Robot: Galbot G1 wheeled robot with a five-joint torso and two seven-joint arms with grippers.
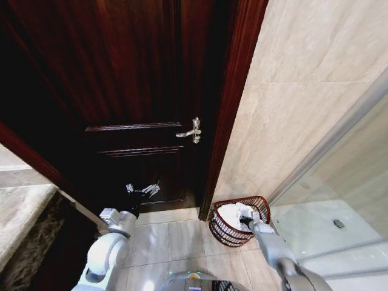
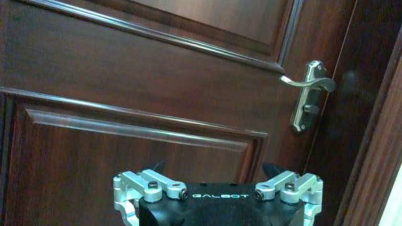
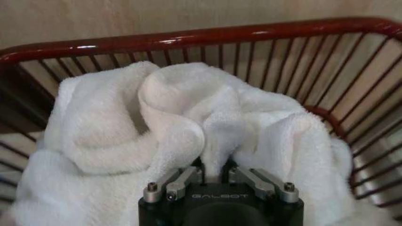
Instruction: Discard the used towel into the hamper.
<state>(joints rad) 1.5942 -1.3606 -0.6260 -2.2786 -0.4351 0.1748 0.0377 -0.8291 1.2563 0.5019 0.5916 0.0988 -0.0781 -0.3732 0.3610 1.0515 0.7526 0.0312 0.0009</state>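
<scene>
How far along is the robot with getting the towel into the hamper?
Nearly done. The white towel already lies inside the red wire hamper on the floor. The right gripper is down in it, pinching a fold of the towel. Left to do: release and pull out. The left gripper idles, open, facing the door.

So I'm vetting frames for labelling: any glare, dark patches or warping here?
Head view: wall lines bow toward the edges, the door is deeply shadowed, a glare spot sits on the floor. Left wrist view: soft sheen on the handle. Right wrist view: evenly lit towel, highlights along the hamper rim.
</scene>
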